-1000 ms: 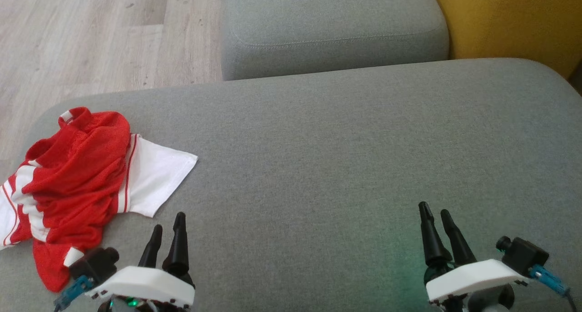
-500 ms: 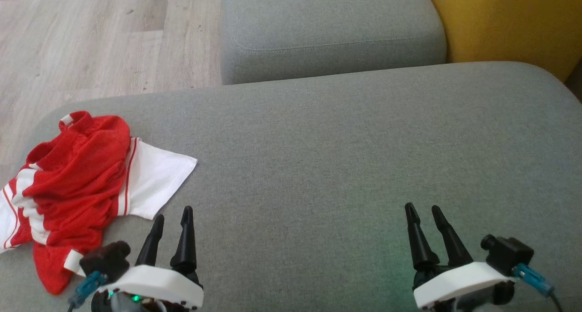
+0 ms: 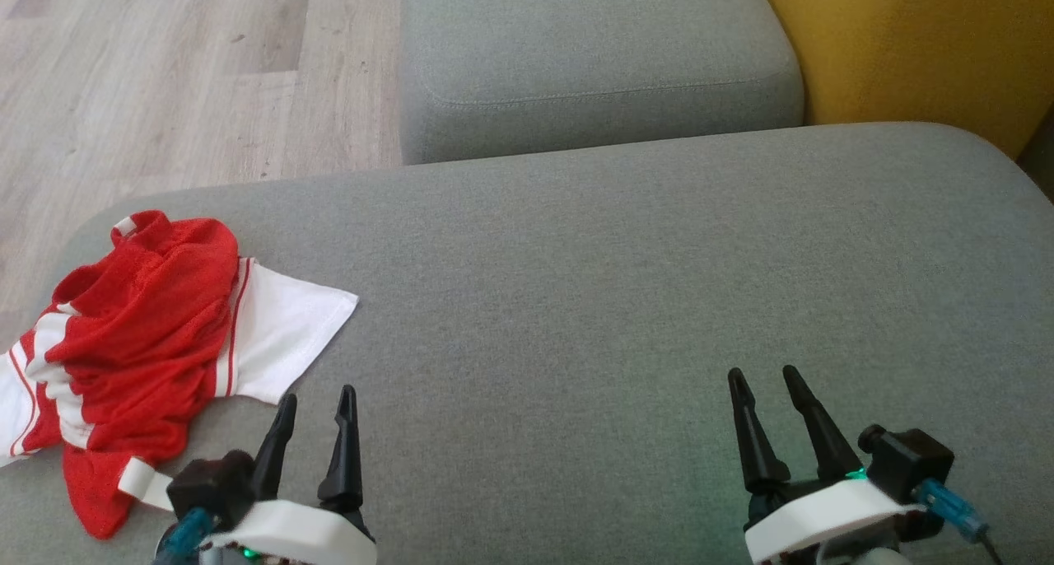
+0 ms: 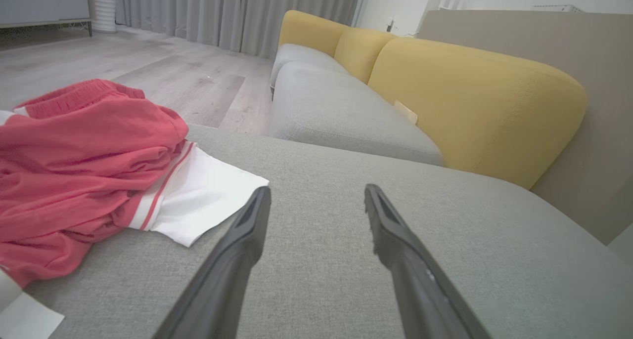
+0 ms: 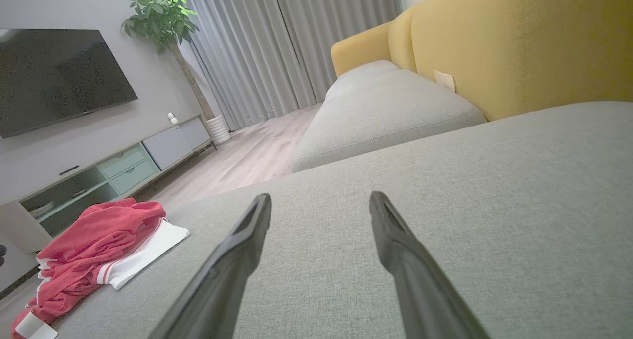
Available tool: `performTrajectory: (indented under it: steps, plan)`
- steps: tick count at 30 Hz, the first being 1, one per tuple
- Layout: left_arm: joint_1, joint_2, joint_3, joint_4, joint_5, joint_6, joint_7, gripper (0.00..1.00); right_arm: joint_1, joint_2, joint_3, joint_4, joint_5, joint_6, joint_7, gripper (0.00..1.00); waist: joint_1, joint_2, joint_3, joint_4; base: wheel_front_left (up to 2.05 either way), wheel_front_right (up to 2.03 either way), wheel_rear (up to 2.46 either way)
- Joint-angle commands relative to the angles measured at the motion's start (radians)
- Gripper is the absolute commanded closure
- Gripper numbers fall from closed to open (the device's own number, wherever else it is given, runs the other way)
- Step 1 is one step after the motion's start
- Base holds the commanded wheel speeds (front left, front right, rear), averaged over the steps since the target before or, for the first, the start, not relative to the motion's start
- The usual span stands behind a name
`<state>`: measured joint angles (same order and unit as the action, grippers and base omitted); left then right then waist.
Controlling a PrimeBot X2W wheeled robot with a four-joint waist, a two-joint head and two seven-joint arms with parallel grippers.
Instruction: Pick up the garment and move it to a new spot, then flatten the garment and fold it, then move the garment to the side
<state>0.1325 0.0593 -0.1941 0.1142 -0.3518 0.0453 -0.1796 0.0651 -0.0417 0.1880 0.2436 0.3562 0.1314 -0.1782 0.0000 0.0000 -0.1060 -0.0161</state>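
A crumpled red and white garment (image 3: 140,343) lies bunched at the left end of the grey sofa seat (image 3: 626,285), one white sleeve spread toward the middle. The left wrist view has the garment (image 4: 84,166) at its left, and the right wrist view has the garment (image 5: 94,245) far off at lower left. My left gripper (image 3: 317,400) hovers open just right of the garment's near edge, with nothing between its fingers. My right gripper (image 3: 763,375) stands open over bare cushion at the lower right, far from the garment. In their wrist views both grippers, left (image 4: 316,193) and right (image 5: 320,200), are spread wide.
A second grey seat cushion (image 3: 593,54) lies beyond, with a yellow backrest (image 3: 922,38) at upper right. Wooden floor (image 3: 165,79) runs past the seat's left and far edges. A TV (image 5: 54,77), a low cabinet (image 5: 118,166) and a potted plant (image 5: 163,18) stand across the room.
The whole head picture has slid slightly, so the camera moved. Both grippers' fingers are still spread wide. The garment lies as before.
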Motion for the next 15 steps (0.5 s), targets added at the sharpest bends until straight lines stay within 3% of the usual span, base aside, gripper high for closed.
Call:
performTrajectory:
  steps: [1,15]
  plan:
    - [-0.033,0.009,0.019,-0.04,0.035,0.008,-0.019,0.0,-0.065,-0.007,0.021,-0.039,-0.032,-0.001,-0.019,0.0,0.0,0.0,0.0,-0.001,0.0,0.0,0.0]
    - [-0.001,-0.001,0.017,-0.052,0.201,0.016,-0.06,0.0,-0.066,-0.008,0.042,-0.058,-0.213,-0.001,-0.061,0.0,0.0,0.0,-0.008,-0.002,0.0,0.0,0.0]
